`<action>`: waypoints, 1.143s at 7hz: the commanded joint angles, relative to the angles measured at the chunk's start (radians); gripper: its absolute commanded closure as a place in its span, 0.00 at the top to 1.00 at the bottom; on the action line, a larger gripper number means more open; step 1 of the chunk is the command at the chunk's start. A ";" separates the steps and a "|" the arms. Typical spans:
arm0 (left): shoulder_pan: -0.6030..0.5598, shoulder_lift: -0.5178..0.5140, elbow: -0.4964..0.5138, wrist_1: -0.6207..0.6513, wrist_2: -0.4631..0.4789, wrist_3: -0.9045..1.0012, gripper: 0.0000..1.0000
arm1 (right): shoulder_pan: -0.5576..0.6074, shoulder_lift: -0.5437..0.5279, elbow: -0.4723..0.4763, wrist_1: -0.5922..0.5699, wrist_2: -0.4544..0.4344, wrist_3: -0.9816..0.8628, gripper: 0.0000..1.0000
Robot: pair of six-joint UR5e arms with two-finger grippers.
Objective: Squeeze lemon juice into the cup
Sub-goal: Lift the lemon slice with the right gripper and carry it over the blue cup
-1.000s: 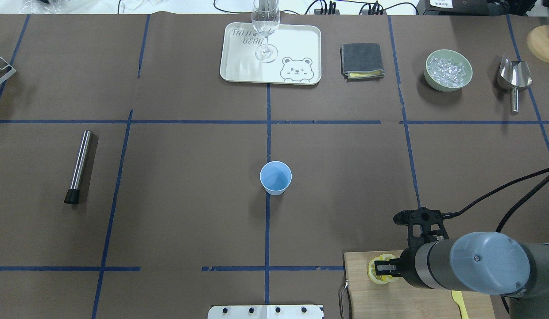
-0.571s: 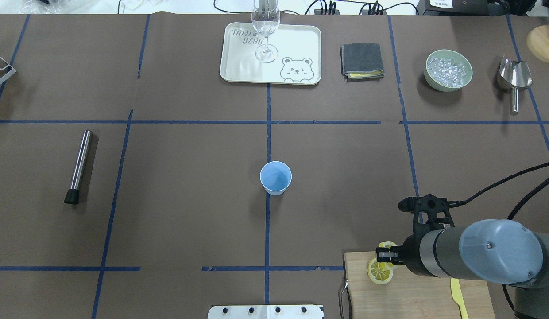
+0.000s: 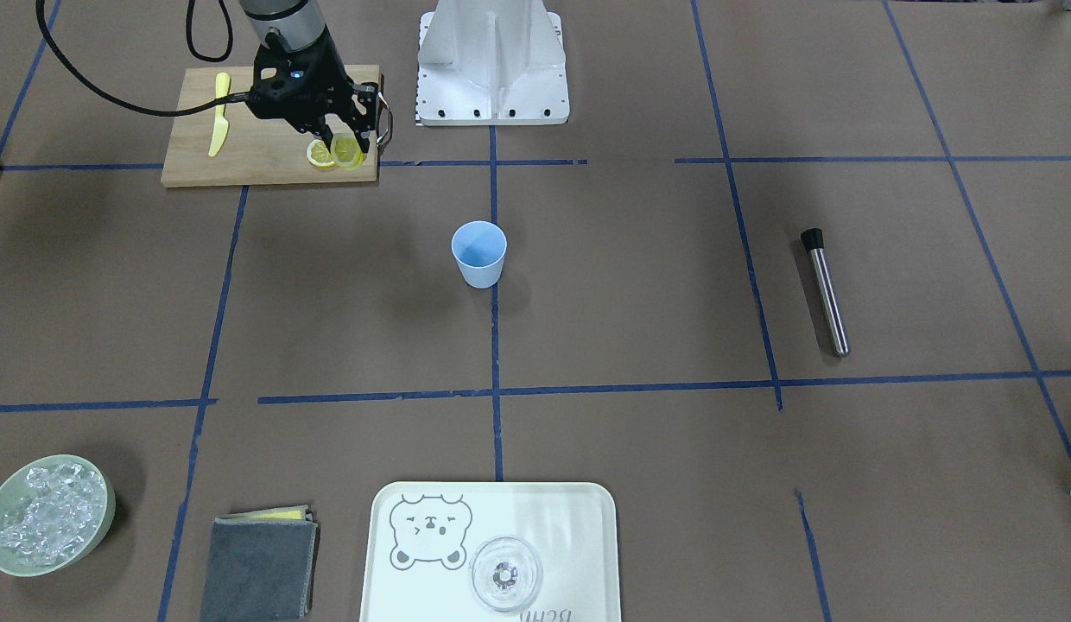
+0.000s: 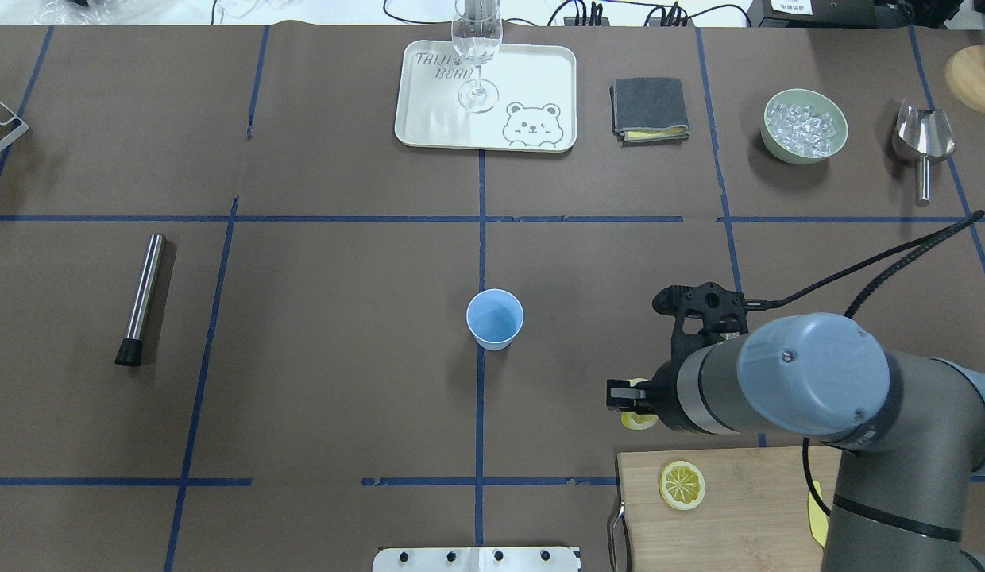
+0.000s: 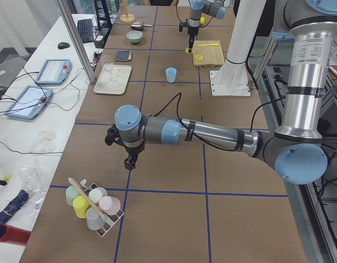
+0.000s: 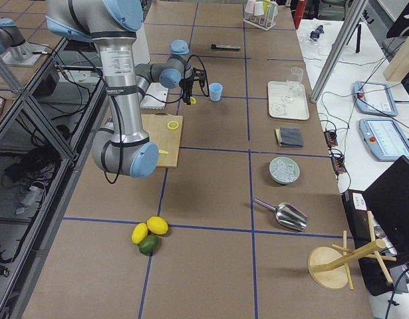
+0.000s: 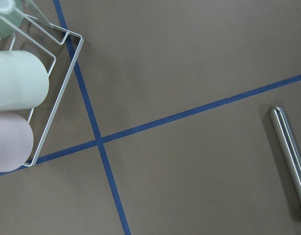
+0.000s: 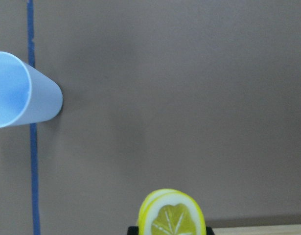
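Observation:
The light-blue cup (image 4: 495, 318) stands upright at the table's middle; it also shows in the front view (image 3: 478, 252) and at the left of the right wrist view (image 8: 18, 90). My right gripper (image 4: 629, 403) is shut on a lemon slice (image 4: 640, 419) and holds it in the air just beyond the cutting board's far edge, to the right of the cup. The held slice (image 8: 172, 218) shows its round face in the right wrist view. My left gripper (image 5: 131, 163) hangs over the table's far left; I cannot tell whether it is open or shut.
The wooden cutting board (image 4: 739, 524) carries a second lemon slice (image 4: 682, 485) and a yellow knife (image 3: 218, 125). A tray (image 4: 429, 119) with a wine glass, a grey cloth (image 4: 650, 107), an ice bowl (image 4: 805, 125) and a scoop (image 4: 923, 139) stand at the back. A metal muddler (image 4: 141, 298) lies left; a cup rack (image 7: 23, 98) is near the left gripper.
My right gripper has lifted one lemon slice off the cutting board and carried it forward and left toward the cup. The other slice stays on the board.

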 commanded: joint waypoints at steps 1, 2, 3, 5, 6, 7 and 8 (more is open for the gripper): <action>0.000 0.000 0.002 -0.001 -0.001 0.001 1.00 | 0.055 0.194 -0.129 -0.049 0.001 0.000 0.49; 0.000 0.000 0.002 -0.001 -0.001 0.001 1.00 | 0.074 0.261 -0.198 -0.046 0.001 0.001 0.49; 0.000 0.000 0.002 -0.001 -0.001 0.001 1.00 | 0.089 0.321 -0.252 -0.045 0.001 0.003 0.49; 0.000 0.000 -0.001 -0.001 -0.001 0.001 1.00 | 0.109 0.445 -0.392 -0.034 0.000 0.006 0.50; 0.000 0.012 -0.006 -0.001 -0.003 0.003 1.00 | 0.109 0.487 -0.458 -0.032 -0.002 0.021 0.50; 0.000 0.012 -0.006 -0.001 -0.003 0.001 1.00 | 0.108 0.486 -0.467 -0.032 -0.001 0.021 0.51; 0.000 0.014 -0.007 -0.001 -0.003 0.001 1.00 | 0.100 0.477 -0.474 -0.032 -0.002 0.021 0.53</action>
